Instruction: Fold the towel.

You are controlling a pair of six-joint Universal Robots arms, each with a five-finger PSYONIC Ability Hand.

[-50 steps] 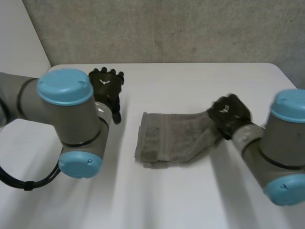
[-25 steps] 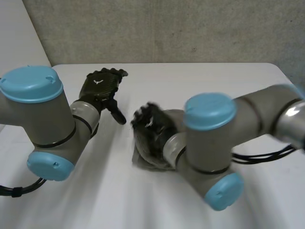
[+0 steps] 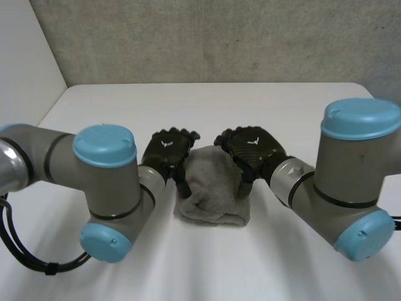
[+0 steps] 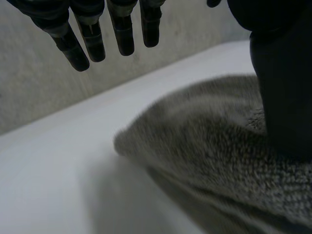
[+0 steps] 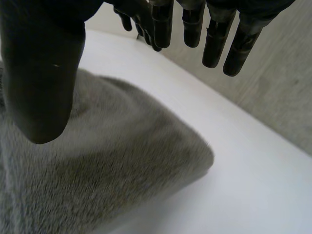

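Two black hands flank the folded grey terry towel (image 3: 212,197), with the left hand (image 3: 168,149) at one side edge and the right hand (image 3: 254,148) at the opposite edge. The towel lies between them, under both thumbs. Left hand's fingers (image 4: 95,41) are straight and spread, clear of the cloth; its thumb is down at the towel, contact hard to confirm. Right hand's fingers (image 5: 214,44) are straight and spread, holding nothing, thumb above the cloth. The towel's far corners are hidden behind the hands, and the fold layers are unreadable. Flat white table (image 3: 282,106); bare grey concrete wall (image 3: 219,37) behind.
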